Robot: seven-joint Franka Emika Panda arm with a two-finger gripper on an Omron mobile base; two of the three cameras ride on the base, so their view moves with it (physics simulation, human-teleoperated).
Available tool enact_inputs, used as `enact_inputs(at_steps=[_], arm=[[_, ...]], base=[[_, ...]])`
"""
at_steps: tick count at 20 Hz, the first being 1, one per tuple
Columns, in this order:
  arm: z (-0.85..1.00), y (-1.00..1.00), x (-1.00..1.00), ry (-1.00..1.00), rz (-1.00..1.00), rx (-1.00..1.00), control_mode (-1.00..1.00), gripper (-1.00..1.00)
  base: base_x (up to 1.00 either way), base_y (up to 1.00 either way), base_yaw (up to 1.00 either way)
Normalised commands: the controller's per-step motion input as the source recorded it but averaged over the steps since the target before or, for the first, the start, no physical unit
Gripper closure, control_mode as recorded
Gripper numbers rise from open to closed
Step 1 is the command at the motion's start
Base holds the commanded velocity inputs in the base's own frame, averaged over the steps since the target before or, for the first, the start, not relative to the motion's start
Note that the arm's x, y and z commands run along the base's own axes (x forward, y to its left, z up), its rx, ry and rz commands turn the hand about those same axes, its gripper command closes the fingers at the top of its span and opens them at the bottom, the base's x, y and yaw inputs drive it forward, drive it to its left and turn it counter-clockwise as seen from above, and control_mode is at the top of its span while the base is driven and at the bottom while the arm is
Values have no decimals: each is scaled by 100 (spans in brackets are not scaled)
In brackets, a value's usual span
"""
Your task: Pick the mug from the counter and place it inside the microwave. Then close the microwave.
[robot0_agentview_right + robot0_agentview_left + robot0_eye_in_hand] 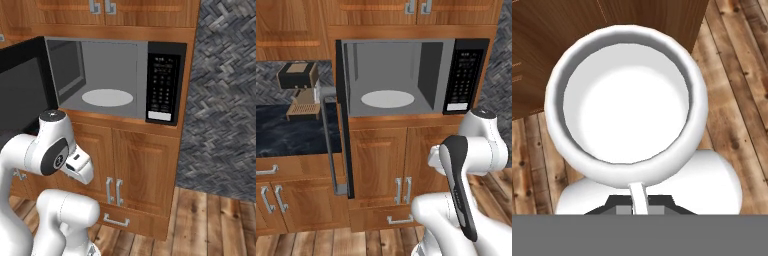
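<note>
Coffee machine (298, 87), one of it, stands at the far left on the black marble-look counter (286, 132), brown and black, with a slatted drip tray at its foot. Right of it hangs the one microwave (406, 75), built into the wooden cabinets, its door (345, 120) swung wide open to the left with the long silver door handle (328, 142) facing outward. Inside, the grey cavity holds a single round light-grey turntable (387, 98), and nothing sits on it. Further right is the black button panel (465, 75).

Below the microwave, a pair of cabinet doors (401, 165) with two silver handles close together, and one drawer beneath them. The white arm (466, 165) is folded low in front of these, at the right of the left base view.

From the hand camera, one white mug (624, 100) is seen from straight above its open mouth, empty, with wooden floorboards (732, 100) and a cabinet front behind it. The mug's thin handle (638, 197) runs down to the gripper (640, 207) at the bottom edge, so the mug is off the counter and carried at the hand; the fingers themselves are mostly hidden, so I cannot tell how tightly they clasp it.
</note>
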Motion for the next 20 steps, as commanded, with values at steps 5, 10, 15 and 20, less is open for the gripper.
enact_inputs(at_steps=[5,10,15,20], arm=[[0,0,0,0,0,0,100,100],[0,0,0,0,0,0,100,100],[0,0,0,0,0,0,100,100],[0,3,0,-4,0,0,-100,100]], base=[[0,0,0],[0,0,0],[0,0,0],[0,0,0]])
